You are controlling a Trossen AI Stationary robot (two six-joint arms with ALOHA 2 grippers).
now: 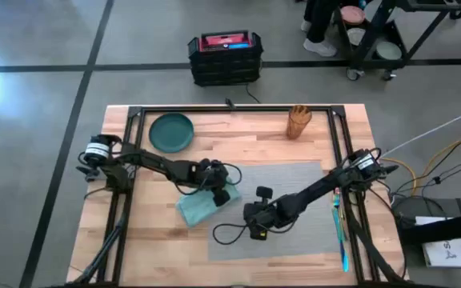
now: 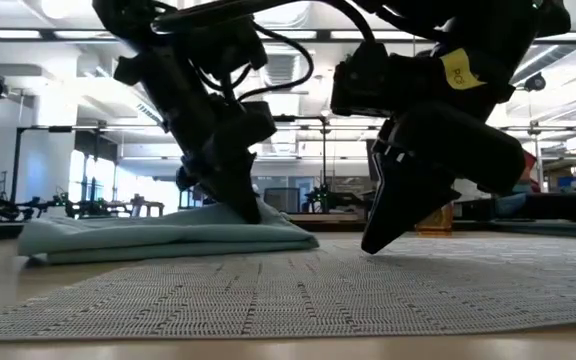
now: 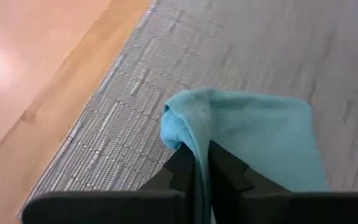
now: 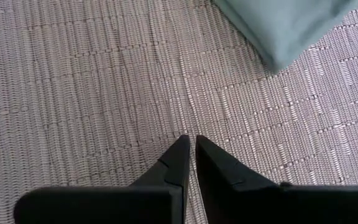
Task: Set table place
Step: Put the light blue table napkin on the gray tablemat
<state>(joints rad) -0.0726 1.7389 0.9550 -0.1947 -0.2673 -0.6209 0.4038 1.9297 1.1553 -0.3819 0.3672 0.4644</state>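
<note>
On the light plank table [image 1: 146, 232], the grey woven placemat [image 1: 294, 188] is laid right of centre, its long axis running across the table from left to right. At its left edge, a teal cloth napkin [image 1: 201, 206] is pinched in the left gripper [image 1: 221, 192]; in the left wrist view a fold of the cloth is seen drawn up between the narrow jaws, while the rest of the napkin lies partly on the mat edge and partly on the bare wood. The right gripper [image 1: 256, 222] is held just above the mat, near its left end, with its fingertips [image 4: 185, 149] brought together and nothing between them. The napkin corner lies just beyond it, towards the left arm. A dark green plate [image 1: 171, 131] is left at the far-left of the table, well apart from the mat, and a wooden holder [image 1: 298, 121] stands at the far edge. Blue-handled cutlery [image 1: 338, 228] is seen beside the mat's right end. The left arm is judged the nearer to the plate.
</note>
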